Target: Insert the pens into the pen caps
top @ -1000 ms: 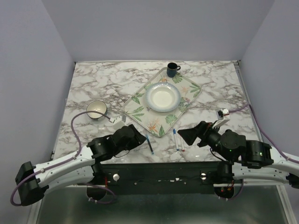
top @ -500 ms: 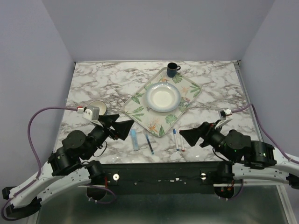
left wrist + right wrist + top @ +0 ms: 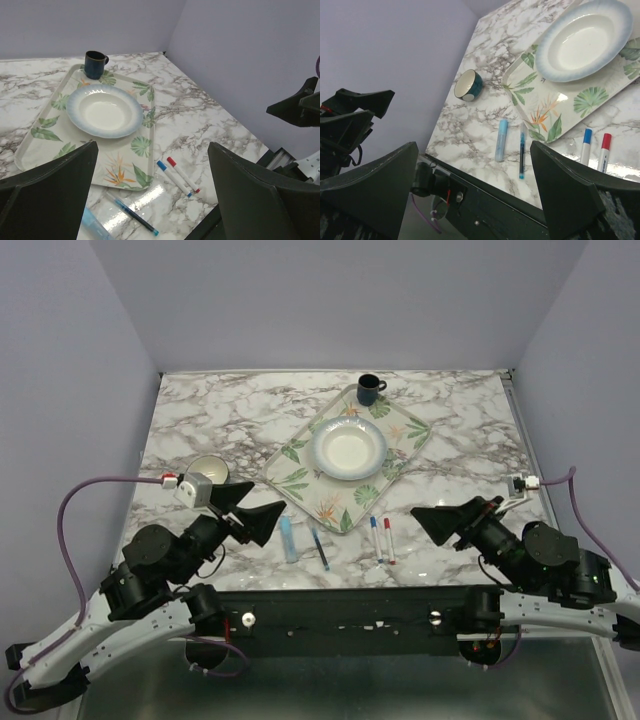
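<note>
While left claw (image 3: 268,499) and right claw (image 3: 424,515) gape empty — pens (image 3: 321,548) lie between, untouched.

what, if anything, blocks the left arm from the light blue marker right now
Likely nothing, so probably yes. The marker lies flat on bare table, well below the left arm's open fingers, apart from the thin pen and clear of the tray.

This looks like a robot lab: plain purple walls (image 3: 330,300) box in a marble desk (image 3: 220,415) with two cabled robot arms (image 3: 165,550).
</note>
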`<action>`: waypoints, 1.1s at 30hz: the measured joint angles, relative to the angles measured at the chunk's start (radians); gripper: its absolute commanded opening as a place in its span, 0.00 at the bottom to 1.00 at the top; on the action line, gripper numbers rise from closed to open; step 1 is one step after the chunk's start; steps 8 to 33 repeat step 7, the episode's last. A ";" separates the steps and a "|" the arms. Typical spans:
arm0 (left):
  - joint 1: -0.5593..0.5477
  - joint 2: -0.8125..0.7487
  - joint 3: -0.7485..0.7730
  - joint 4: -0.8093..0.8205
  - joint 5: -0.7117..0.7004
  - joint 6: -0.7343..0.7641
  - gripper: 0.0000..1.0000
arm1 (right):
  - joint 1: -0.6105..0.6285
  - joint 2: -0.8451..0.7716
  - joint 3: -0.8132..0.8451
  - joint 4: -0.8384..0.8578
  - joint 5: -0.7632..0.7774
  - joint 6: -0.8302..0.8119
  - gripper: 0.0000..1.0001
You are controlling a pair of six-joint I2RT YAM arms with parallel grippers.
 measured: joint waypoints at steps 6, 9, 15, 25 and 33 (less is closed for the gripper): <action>0.000 0.016 0.000 0.014 0.016 0.002 0.99 | 0.000 -0.029 0.000 -0.001 0.012 -0.001 1.00; 0.000 0.019 0.000 0.015 0.019 0.002 0.99 | 0.000 -0.031 0.000 -0.003 0.013 -0.001 1.00; 0.000 0.019 0.000 0.015 0.019 0.002 0.99 | 0.000 -0.031 0.000 -0.003 0.013 -0.001 1.00; 0.000 0.019 0.000 0.015 0.019 0.002 0.99 | 0.000 -0.031 0.000 -0.003 0.013 -0.001 1.00; 0.000 0.019 0.000 0.015 0.019 0.002 0.99 | 0.000 -0.031 0.000 -0.003 0.013 -0.001 1.00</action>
